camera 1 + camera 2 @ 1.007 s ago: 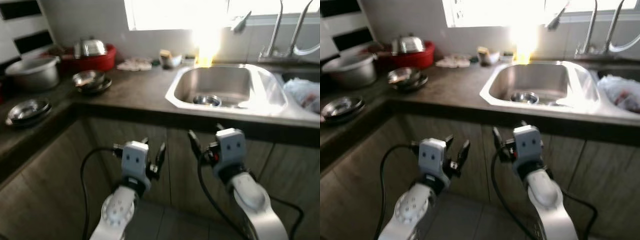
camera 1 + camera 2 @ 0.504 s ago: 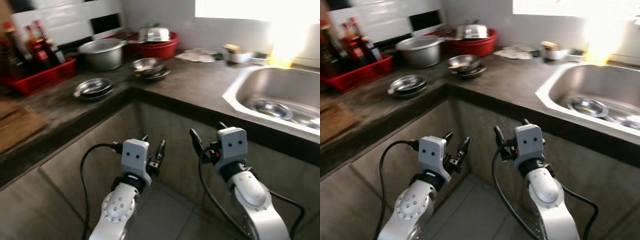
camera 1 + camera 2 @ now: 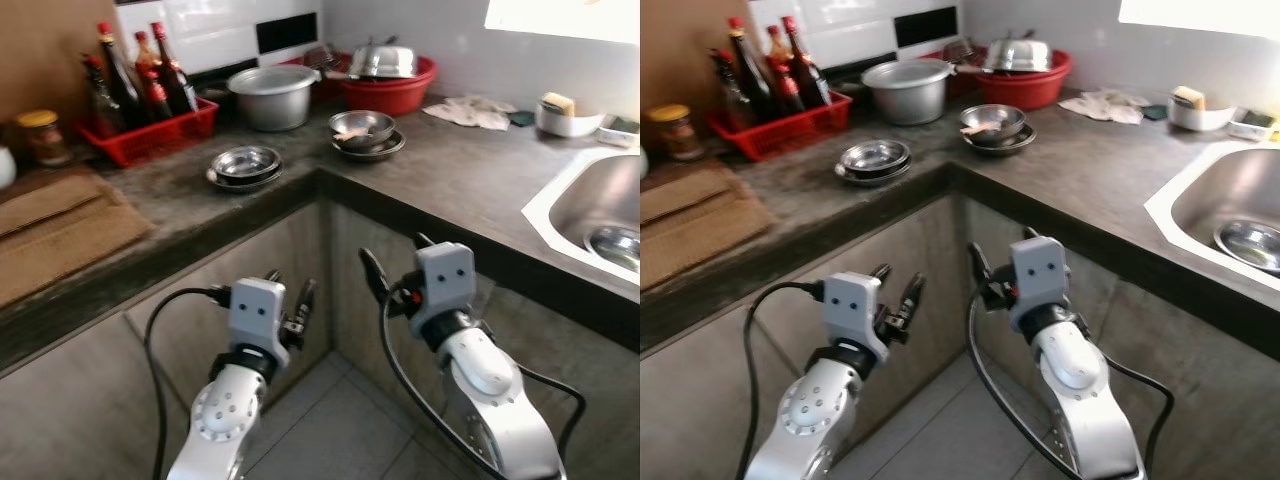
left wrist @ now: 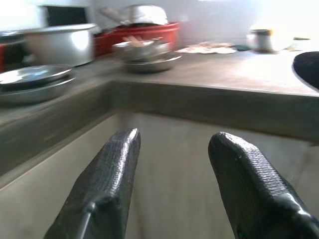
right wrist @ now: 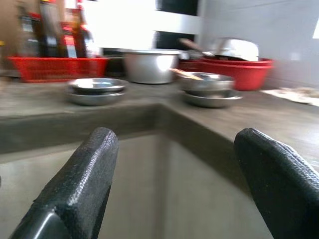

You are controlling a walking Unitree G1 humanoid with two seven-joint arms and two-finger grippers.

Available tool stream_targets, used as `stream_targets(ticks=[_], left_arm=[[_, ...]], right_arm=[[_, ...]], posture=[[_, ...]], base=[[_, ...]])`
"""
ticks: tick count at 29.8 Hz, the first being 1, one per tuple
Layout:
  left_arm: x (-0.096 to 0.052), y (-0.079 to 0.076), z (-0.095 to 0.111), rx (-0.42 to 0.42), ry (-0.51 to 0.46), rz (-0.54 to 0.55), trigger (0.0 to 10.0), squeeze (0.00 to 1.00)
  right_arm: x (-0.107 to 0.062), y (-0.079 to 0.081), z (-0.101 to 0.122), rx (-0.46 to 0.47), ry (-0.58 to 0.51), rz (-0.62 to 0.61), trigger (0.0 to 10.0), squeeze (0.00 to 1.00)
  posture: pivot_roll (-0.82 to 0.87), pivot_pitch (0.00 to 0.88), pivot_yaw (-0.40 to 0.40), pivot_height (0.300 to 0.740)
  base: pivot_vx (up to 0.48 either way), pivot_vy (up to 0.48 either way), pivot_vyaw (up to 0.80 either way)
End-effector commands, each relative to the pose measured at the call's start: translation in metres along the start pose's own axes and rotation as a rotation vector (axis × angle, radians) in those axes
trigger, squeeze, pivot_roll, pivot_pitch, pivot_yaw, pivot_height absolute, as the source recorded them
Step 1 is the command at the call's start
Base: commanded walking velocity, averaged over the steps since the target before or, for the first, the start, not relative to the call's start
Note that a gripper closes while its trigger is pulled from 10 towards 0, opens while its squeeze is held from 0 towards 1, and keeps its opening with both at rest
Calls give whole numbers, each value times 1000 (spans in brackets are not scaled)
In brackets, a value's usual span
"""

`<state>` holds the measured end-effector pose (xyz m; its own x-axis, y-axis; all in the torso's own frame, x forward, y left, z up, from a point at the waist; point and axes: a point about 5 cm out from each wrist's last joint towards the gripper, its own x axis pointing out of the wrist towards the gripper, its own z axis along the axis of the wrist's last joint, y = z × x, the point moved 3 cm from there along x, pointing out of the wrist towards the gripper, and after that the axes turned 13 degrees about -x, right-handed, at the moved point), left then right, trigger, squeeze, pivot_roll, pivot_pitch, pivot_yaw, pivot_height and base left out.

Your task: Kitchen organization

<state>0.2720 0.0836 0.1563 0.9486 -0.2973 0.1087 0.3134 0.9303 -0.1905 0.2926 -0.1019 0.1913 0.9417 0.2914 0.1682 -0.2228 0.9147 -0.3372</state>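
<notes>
- We hold our left gripper (image 3: 288, 300) and right gripper (image 3: 393, 268) low before the cabinet fronts (image 3: 250, 260), below the corner of the dark counter (image 3: 450, 180); both have their fingers spread apart and hold nothing.
- On the counter above we see stacked steel plates (image 3: 245, 165) near the corner, and beside them steel bowls (image 3: 365, 132).
- Behind stand a metal pot (image 3: 272, 95), a red basin (image 3: 395, 85) and a red rack of bottles (image 3: 150, 125).
- A sink (image 3: 1230, 215) at our right holds a steel bowl (image 3: 1250, 243).

Bottle basket (image 3: 150, 130) left of pot (image 3: 272, 96) — sink (image 3: 600, 205) perhaps rightmost.
</notes>
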Motion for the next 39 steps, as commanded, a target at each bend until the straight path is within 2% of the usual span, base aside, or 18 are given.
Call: stream_targets(ticks=[1,9,20,25,32,39], left_arm=[[2,-5,1,-6,0,-15,10000,0],[2,-5,1,-9,-1,-13,10000,0],[3,-6,1,-14,-2,-10,10000,0],[3,-5,1,-13,-2,-11,10000,0],[4,-5,1,-12,-3,-11,10000,0],[4,-5,1,-9,-3,-11,10000,0]], right_arm=[[-2,-8,-3,-7,9,-24,10000,0],[-2,-6,-3,-14,5,-17,10000,0],[6,-6,3,-38,-27,-11,10000,0],[9,-13,4,-23,-25,-36,10000,0],[10,-15,6,-43,-42,-29,10000,0],[11,-13,7,-59,-48,-20,10000,0]], posture=[[72,14,19,740],[75,15,20,740],[77,13,17,740],[74,14,20,740],[74,13,21,740],[77,15,19,740]], base=[[292,0,0],[298,0,0],[301,0,800],[299,0,0],[297,0,0],[300,0,800]])
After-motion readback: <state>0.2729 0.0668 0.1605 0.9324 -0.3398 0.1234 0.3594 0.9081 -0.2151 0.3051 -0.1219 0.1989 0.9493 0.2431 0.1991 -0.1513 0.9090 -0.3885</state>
